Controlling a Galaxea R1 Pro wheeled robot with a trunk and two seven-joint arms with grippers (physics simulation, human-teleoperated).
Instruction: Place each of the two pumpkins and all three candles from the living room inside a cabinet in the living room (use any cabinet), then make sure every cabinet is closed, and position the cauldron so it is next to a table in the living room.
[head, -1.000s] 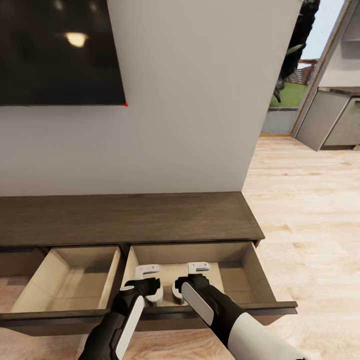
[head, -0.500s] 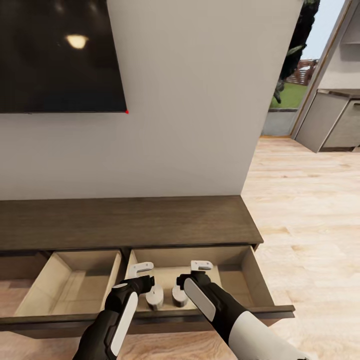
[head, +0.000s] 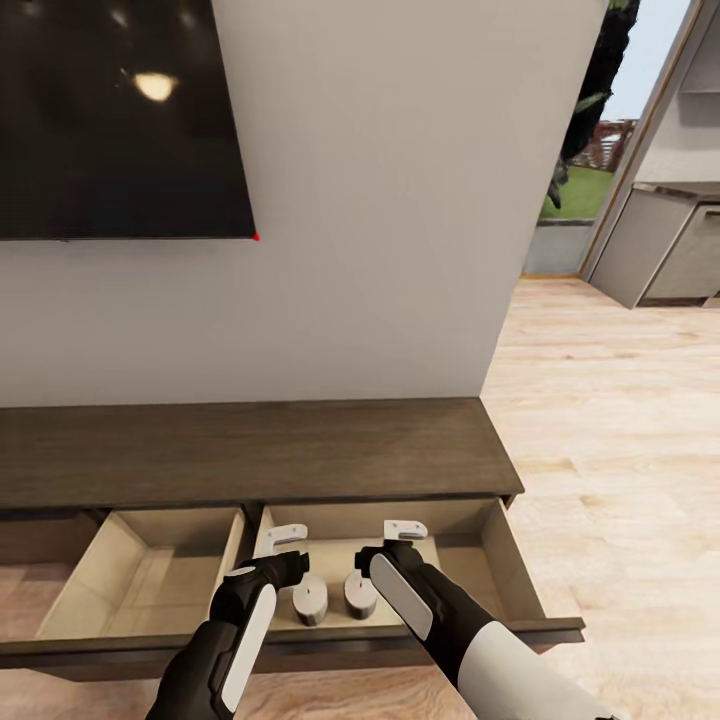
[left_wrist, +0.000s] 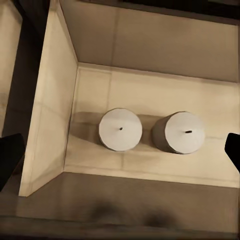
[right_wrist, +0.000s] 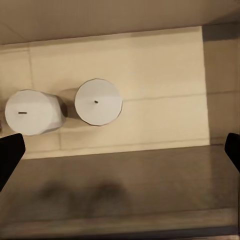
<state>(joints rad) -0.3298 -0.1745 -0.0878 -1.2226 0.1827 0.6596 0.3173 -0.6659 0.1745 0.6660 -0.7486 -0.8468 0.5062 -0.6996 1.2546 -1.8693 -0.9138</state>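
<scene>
Screen (head: 120, 115): black, wall-mounted, upper left, a ceiling light reflected in it. Cabinet (head: 250, 450): long, low, dark brown wood with a flat top, set against the pale wall; two drawers stand pulled out side by side, both lined in pale beige. Left drawer (head: 150, 580): open, beige floor bare where visible. Left hand (head: 281, 540): white fingers spread wide, holding nothing, hanging above the right drawer near its left wall; in the left wrist view its dark fingertips (left_wrist: 9, 157) sit at the far edges of the frame, well apart. Right drawer (head: 505, 565): open, holding two candles. Left candle (head: 310, 598): short, stubby, off-white cylinder with a tiny dark wick, standing upright on the drawer floor towards the front; seen from above in the left wrist view (left_wrist: 120, 129). Right candle (head: 359, 594): similar stub, greyer on its side wall, upright, just beside the first with a narrow gap between them, not touching; seen from above in the right wrist view (right_wrist: 98, 101), where the left candle (right_wrist: 31, 112) sits beside it. Right hand (head: 404, 531): white fingers spread wide, holding nothing, hanging above the same drawer over the right candle; neither hand touches a candle. Floor (head: 620, 420): light wood planks, running right of the cabinet. Grey cupboards (head: 665, 235): far right, beyond a doorway showing greenery outside.
</scene>
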